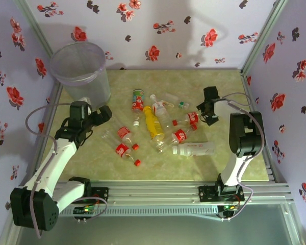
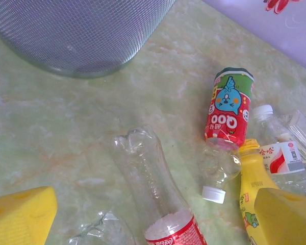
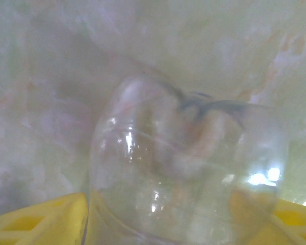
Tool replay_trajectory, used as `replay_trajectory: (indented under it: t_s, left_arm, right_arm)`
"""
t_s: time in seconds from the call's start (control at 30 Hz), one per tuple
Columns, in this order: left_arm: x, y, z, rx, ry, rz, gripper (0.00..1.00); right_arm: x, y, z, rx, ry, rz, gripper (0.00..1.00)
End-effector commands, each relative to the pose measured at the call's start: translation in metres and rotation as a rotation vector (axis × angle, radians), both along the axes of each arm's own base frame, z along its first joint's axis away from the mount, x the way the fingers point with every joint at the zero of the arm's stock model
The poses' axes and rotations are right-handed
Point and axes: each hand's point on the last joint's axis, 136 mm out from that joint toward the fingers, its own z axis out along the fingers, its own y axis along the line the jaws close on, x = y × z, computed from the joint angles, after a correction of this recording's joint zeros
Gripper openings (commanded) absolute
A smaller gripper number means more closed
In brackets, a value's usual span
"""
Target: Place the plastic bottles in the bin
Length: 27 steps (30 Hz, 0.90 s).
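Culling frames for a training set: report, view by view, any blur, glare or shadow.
Top external: sharp, evenly lit, soft shadows on the back wall. Left wrist: crisp on the cartoon-label bottle and the textured bin. Right wrist: hazy, out of focus; a clear bottle close to the lens carries bright glints.

The bin [image 2: 81, 35] is seen at 11 o'clock on the pale green bench [image 2: 51, 127]. A clear red-labelled bottle [image 2: 153, 189] is laid at 6 o'clock, a cartoon-labelled bottle [image 2: 229, 109] at 3 o'clock, and a yellow bottle [image 2: 252, 189] at 4 o'clock. Yellow fingers [image 2: 20, 214] are spread wide at 7 and 5 o'clock.
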Motion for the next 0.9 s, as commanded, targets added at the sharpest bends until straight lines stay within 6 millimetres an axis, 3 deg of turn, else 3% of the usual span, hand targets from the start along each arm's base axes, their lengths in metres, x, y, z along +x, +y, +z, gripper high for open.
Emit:
replay_trajectory:
  t_s: [0.0, 0.2, 0.33, 0.5, 0.77, 0.87]
  left_arm:
    - [0.001, -0.003, 0.019, 0.011, -0.043, -0.015, 1.0]
    - [0.002, -0.006, 0.021, 0.016, -0.045, -0.026, 1.0]
    - [0.002, -0.007, 0.017, 0.017, -0.036, -0.03, 1.0]
    - [0.002, -0.01, 0.015, 0.02, -0.028, -0.039, 1.0]
    - [-0.001, -0.007, 0.014, 0.032, -0.029, -0.036, 1.0]
    - [-0.001, -0.007, 0.013, 0.032, -0.025, -0.036, 1.0]
  right_arm:
    - [0.027, -0.011, 0.025, -0.011, -0.095, -0.051, 0.73]
    - [0.048, -0.011, 0.055, 0.004, -0.151, -0.024, 0.7]
    - [0.047, 0.001, 0.037, 0.051, -0.094, 0.025, 0.84]
    - [0.045, 0.019, 0.017, 0.065, -0.058, 0.038, 0.89]
    - [0.036, 0.021, -0.006, 0.054, -0.024, 0.013, 0.84]
    - [0.037, 0.016, -0.001, 0.032, -0.039, 0.006, 0.78]
